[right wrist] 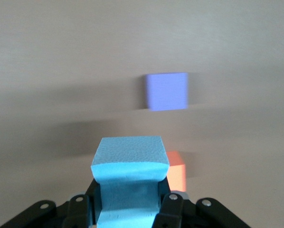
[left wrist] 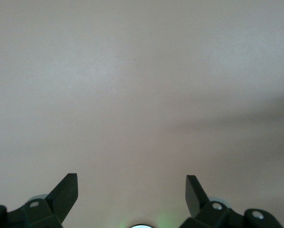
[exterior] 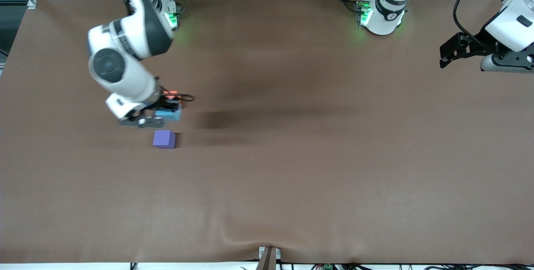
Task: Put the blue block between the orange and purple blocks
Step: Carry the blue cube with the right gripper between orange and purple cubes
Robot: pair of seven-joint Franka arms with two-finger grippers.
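Front view: right hand (exterior: pixel 164 113) grips blue block (exterior: pixel 170 114) above the counter (exterior: pixel 292 178), orange block (exterior: pixel 170 93) just under it, purple block (exterior: pixel 164 139) near, on the counter. Left hand (exterior: pixel 448 55) waits over the counter's left-arm end. Left wrist view: left hand's fingers (left wrist: pixel 66 192) spread, nothing between. Right wrist view: blue block (right wrist: pixel 128 178) clamped, orange block (right wrist: pixel 176 176) beside it, purple block (right wrist: pixel 166 90) apart.

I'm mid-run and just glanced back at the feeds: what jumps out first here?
The right hand grips the blue block in the air, over the spot between the purple block and the orange block, which sits partly hidden beneath it. The purple block lies nearer the front camera. The left hand waits open over bare table at its own end.
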